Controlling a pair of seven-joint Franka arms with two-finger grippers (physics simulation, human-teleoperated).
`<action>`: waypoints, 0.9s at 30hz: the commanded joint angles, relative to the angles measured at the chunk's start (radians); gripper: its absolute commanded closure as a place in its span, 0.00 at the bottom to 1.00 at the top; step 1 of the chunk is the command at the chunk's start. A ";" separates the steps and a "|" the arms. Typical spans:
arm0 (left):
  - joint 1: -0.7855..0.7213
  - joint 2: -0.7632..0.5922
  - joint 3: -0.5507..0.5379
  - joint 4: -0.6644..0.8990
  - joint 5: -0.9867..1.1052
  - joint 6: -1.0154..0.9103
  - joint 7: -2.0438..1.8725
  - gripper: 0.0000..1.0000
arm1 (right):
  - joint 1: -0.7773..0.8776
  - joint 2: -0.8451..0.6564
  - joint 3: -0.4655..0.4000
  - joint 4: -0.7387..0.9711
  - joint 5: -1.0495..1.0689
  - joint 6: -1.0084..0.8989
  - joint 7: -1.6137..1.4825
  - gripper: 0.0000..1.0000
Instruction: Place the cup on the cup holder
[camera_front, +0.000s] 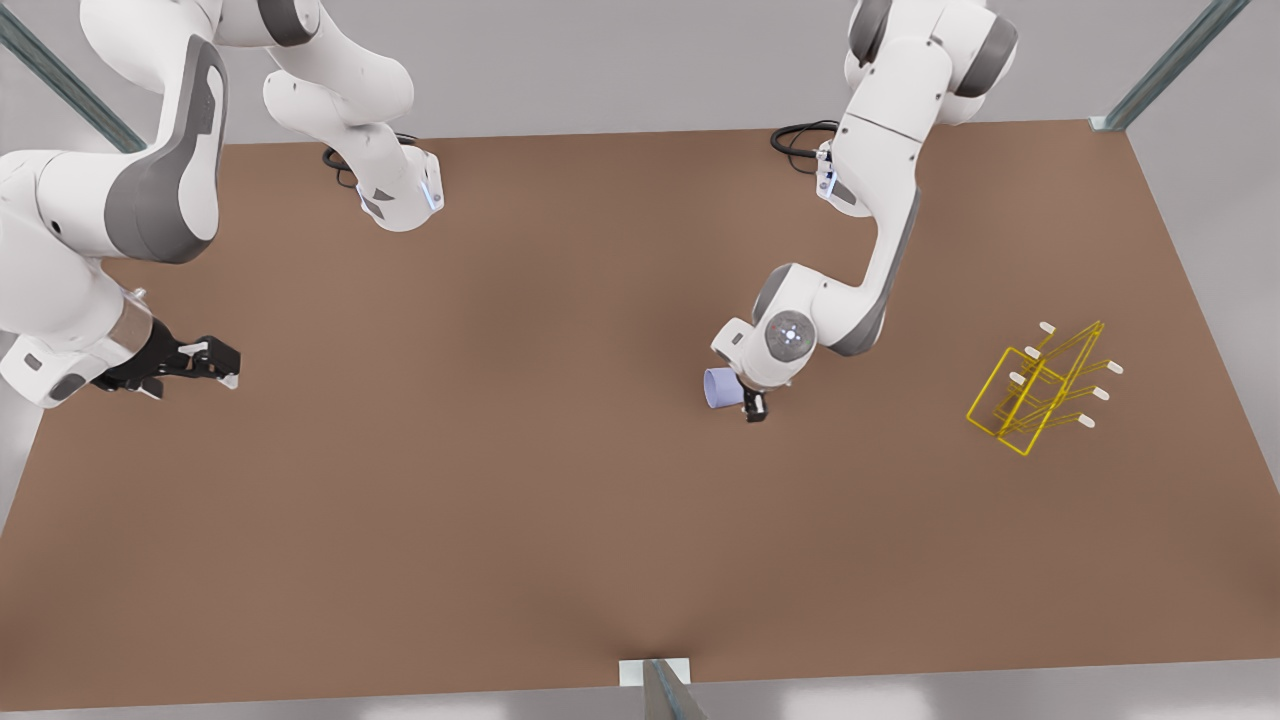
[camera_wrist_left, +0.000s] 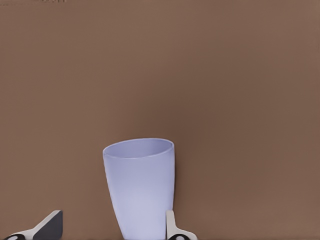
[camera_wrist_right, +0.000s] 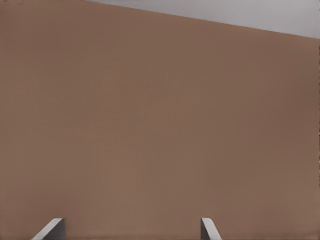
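A: Front view, noting positions. Left pincer (camera_front: 745, 400) is at the cup (camera_front: 718, 387), mid-surface; the cup holder (camera_front: 1040, 388) stands well apart toward the front view's right. Right pincer (camera_front: 215, 362) waits near the front view's left edge, fingers spread, nothing between them.

B: Left wrist view: the cup (camera_wrist_left: 140, 187) sits between the fingers (camera_wrist_left: 172, 227), one pad touching its wall, the other finger (camera_wrist_left: 47, 225) apart from it. So the pincer is open, not clamped.

A: Risk, as I judge it: the cup is off-centre in the gap. Closing may shove it sideways first, and its tapered, smooth wall could let it ride up or tip.

B: And the grasp sits low on the body; a weak pinch might slip in transit.

A: Room: the brown surface (camera_front: 500, 500) between cup and holder is bare, a plain run. The holder lies near the surface's right edge, so an overshoot there has little margin.

B: The thin prongs could snag the rim if approached askew.
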 joint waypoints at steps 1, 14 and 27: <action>-0.004 0.008 -0.002 0.000 -0.007 0.029 0.142 0.00 | -0.003 -0.001 -0.007 0.001 0.000 0.000 0.056 0.00; -0.005 0.059 -0.005 -0.053 -0.060 0.144 0.134 0.00 | -0.001 -0.002 -0.024 0.001 0.004 0.002 0.057 0.00; -0.007 0.102 -0.005 -0.055 -0.106 0.161 0.134 0.09 | 0.002 0.005 -0.024 0.001 0.004 0.011 0.056 0.00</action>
